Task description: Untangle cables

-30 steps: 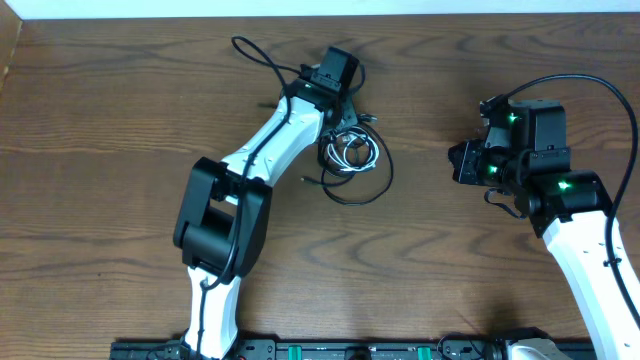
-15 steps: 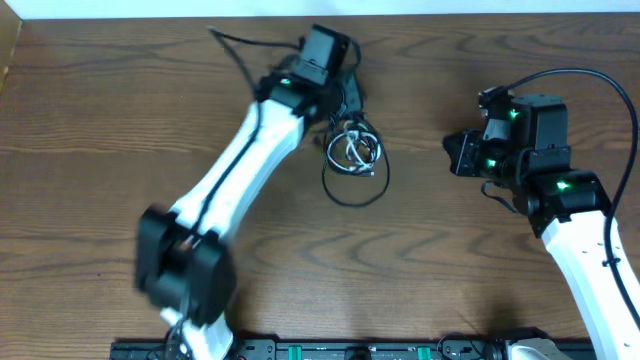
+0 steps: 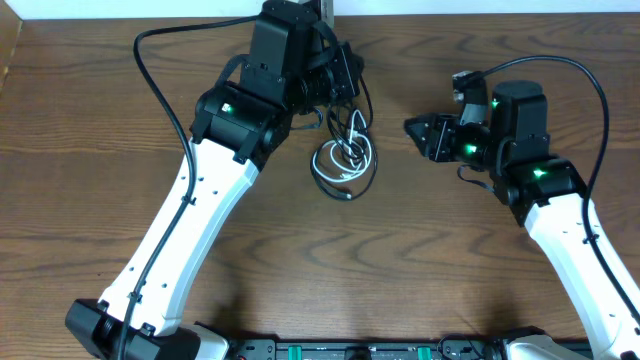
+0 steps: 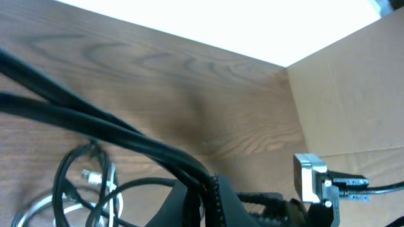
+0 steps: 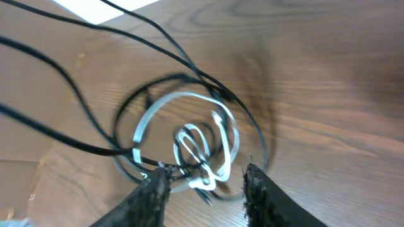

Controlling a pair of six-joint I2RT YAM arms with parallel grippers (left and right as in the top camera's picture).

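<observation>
Cables (image 3: 343, 152) remain knotted though the left gripper (image 3: 345, 85), its grip unreadable, has risen while the right gripper (image 3: 420, 138), open and empty, has neared.

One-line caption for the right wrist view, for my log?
Open right gripper faces the white cable and black cable, tangled in loops hanging above the wooden table.

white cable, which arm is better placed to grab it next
Right, probably. The right gripper is open and faces the coil, with the white cable framed between its fingers. The left gripper sits at the tangle's far edge, where the black cable seems to run up to it.
</observation>
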